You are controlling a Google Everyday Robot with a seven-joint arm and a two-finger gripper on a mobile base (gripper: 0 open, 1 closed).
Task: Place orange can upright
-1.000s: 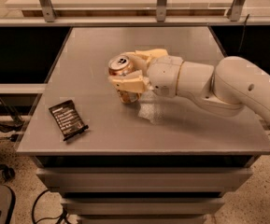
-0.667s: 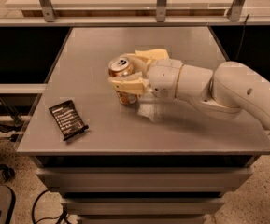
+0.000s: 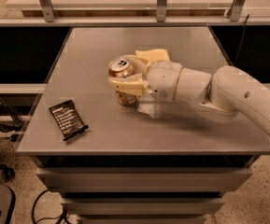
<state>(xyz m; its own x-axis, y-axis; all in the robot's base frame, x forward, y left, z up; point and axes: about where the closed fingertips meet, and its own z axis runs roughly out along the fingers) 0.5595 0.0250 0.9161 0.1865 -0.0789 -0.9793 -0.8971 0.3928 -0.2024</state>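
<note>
The orange can [image 3: 121, 68] stands near the middle of the grey table [image 3: 88, 50], silver pull-tab top facing up and slightly toward the camera. My gripper [image 3: 127, 76] reaches in from the right and is opening around the can's body. One cream finger [image 3: 125, 84] crosses the front of the can, and the other lies behind it. The can's lower part [image 3: 124, 98] shows below the finger and looks to rest on the table.
A flat black snack packet [image 3: 68, 119] lies near the table's front left corner. The gripper's pale yellow far finger shows just behind the can. My white arm [image 3: 228, 94] spans the right side of the table. A railing runs along the back.
The can and gripper have stayed in almost the same place; the arm has shifted only slightly.
</note>
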